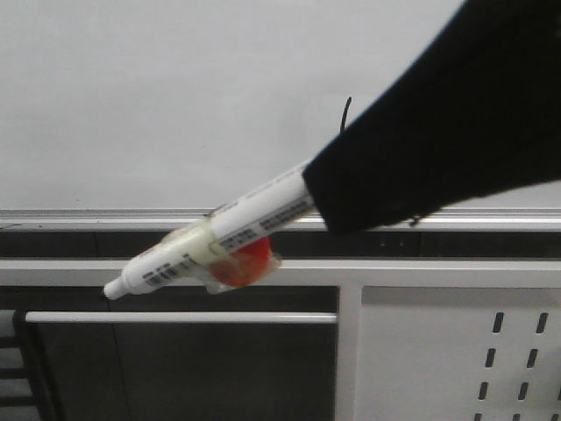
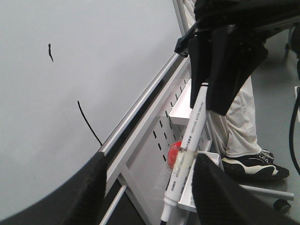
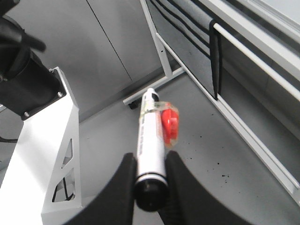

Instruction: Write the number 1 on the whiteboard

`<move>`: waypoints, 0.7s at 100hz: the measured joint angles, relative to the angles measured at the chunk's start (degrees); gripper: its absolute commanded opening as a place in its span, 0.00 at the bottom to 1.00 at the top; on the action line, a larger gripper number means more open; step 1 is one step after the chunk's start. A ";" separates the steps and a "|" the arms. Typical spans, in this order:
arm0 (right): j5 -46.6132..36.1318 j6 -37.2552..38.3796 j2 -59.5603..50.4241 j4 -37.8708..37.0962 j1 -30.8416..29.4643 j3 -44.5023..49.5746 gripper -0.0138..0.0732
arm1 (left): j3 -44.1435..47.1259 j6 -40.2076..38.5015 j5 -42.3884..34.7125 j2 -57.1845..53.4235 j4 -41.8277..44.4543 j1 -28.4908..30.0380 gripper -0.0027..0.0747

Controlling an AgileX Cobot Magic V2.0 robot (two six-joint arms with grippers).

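Whiteboard [image 1: 175, 96], upper frame, bears number 1 [image 2: 89, 123] above its rail; right gripper [image 3: 149, 176] clamps marker [image 1: 210, 246] low and clear; left gripper [image 2: 150, 187] spread; retreat likely remains.

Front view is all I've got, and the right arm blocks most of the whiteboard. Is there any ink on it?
Observer: Yes. The left wrist view shows a thin, curved black stroke on the whiteboard, ending close to its bottom rail.
Operator: Anything else drawn there?
Observer: A short black dash sits on the board, well apart from the stroke.
Operator: Is the marker properly held?
Observer: The right wrist view shows the right gripper shut on the white marker pen, gripping near its rear end.
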 measured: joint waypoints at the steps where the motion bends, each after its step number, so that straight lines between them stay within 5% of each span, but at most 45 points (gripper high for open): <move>1: 0.00 0.00 0.42 0.00 0.00 -0.17 0.10 | -0.11 0.12 0.00 0.21 0.00 0.00 0.57; 70: 2.44 0.00 7.87 -0.35 -4.27 -9.20 0.10 | -1.70 7.78 3.83 14.52 0.00 0.00 0.56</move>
